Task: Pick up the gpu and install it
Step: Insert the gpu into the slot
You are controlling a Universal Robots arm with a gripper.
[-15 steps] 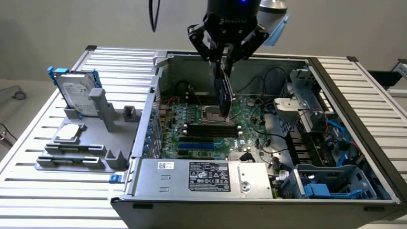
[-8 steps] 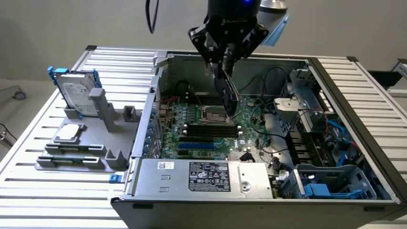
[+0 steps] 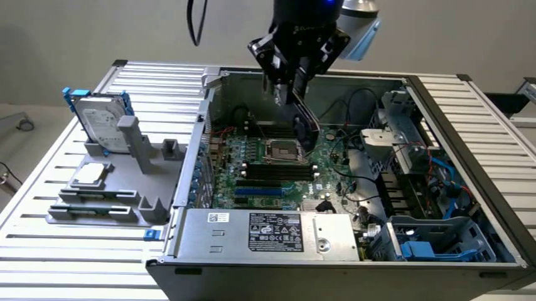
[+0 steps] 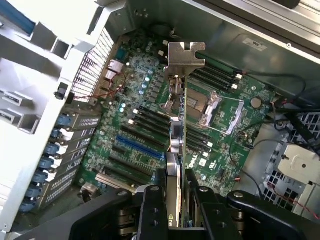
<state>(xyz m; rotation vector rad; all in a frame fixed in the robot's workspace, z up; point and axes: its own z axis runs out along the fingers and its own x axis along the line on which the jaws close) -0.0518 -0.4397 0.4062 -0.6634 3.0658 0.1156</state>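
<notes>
One gpu (image 3: 307, 120), in carriage.

Exterior view: gripper (image 3: 295, 94) clenched on the card's upper part. The card hangs edge-down, clear of the motherboard (image 3: 268, 185) and above the CPU socket (image 3: 280, 150). It sits inside the open computer case (image 3: 243, 91), near the wall farthest from the camera.

Wrist view: gpu (image 4: 178, 125) seen edge-on between the fingers (image 4: 150, 210), silver bracket (image 4: 186, 54) at its free end, motherboard (image 4: 145, 100) beneath.

Handling, by judgement: light, stiff, fragile, with a thin board and exposed components. Best held across the flat faces, away from the contact edge.
</notes>
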